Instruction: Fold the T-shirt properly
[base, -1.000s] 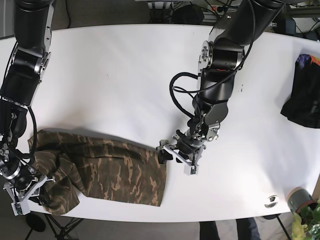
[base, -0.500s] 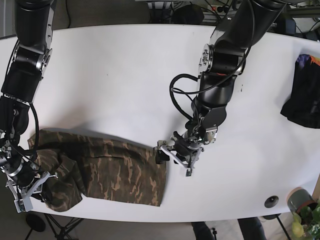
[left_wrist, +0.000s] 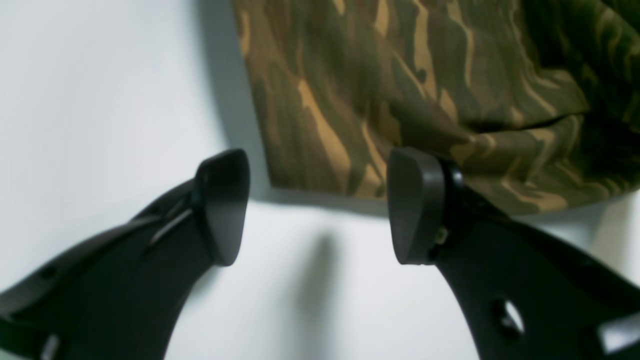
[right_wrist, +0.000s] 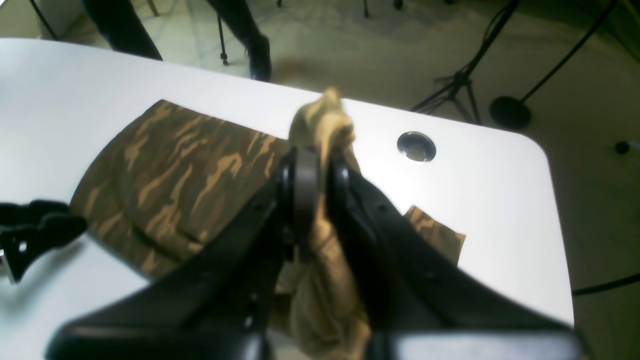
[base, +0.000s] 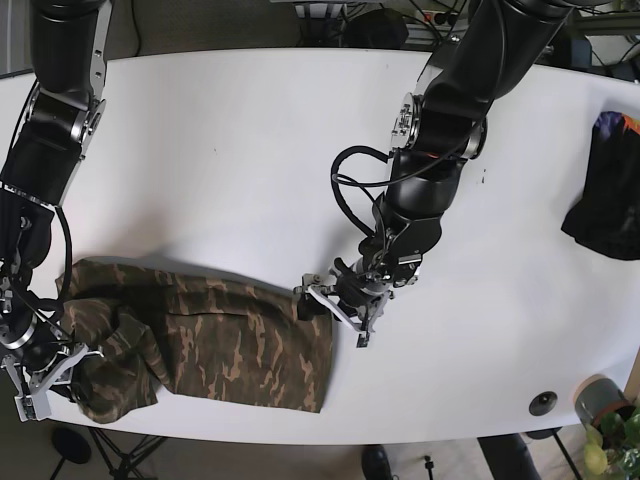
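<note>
Camouflage T-shirt (base: 210, 340) spread along the near edge of the white worktop (base: 250, 150), flat on the side toward the left arm, bunched and doubled over at the end toward the right arm.

Right gripper (right_wrist: 320, 165): jaws together, clamped on a pinch of the bunched cloth, a tuft poking out above the tips; high above the worktop's near corner in the base view (base: 40, 365).

Left gripper (left_wrist: 317, 205): jaws apart, empty, poised just at the shirt's free corner; one jaw tip over bare worktop, the other overlapping the hem in the wrist view. Contact with the cloth not certain from these pictures.

Handling, as a judgement: thin, soft, light fabric, no stiffness at all, so sags and drapes wherever unsupported and slides easily on the smooth worktop. Not fragile, and not likely to slip once pinched, but easy to catch two layers by mistake where already doubled. Best taken at corners and along the hem: one layer, edge well inside the jaws, tips pressed close to the worktop to get under the cloth. Bunched end likely needs lifting and drawing out taut before any clean crease. Pulling from one end alone likely to drag the whole shirt instead of flattening it.

Dark garment (base: 608, 190) lying well apart at the far side, uninvolved.
</note>
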